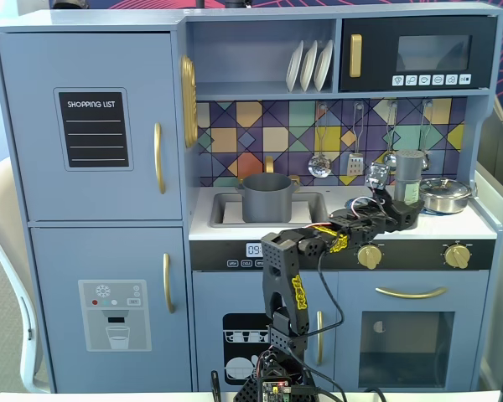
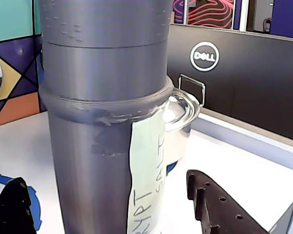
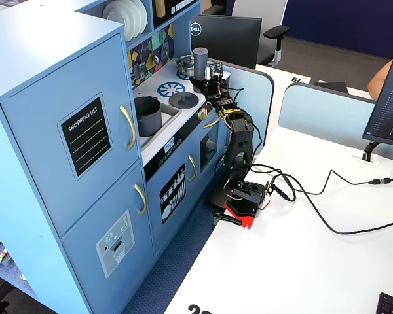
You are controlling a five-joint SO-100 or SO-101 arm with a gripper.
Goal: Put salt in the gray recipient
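Count check for you: one salt shaker, one gray pot, one shiny steel lidded pan, one flat round lid, three white plates racked on the shelf, four utensils hanging on the tiled backsplash.

Salt stands upright at the back right of the toy kitchen counter in a fixed view, just left of the steel pan. Gray pot sits in the sink, well apart from the salt, to its left in that view. In a fixed view from the side, the flat lid lies on the counter between pot and salt.

Your tool is up at the salt. In the wrist view the tool is spread wide: one finger shows lower left, the other lower right, with the shaker between them. You can't confirm contact on either side.

Hard to make out: the wrist view cuts off the shaker's top and base, and only part of the pale green label reads, "SALT" plus a partial word. The steel pan is mostly hidden behind the shaker there. In the side view the pan is small and partly blocked.
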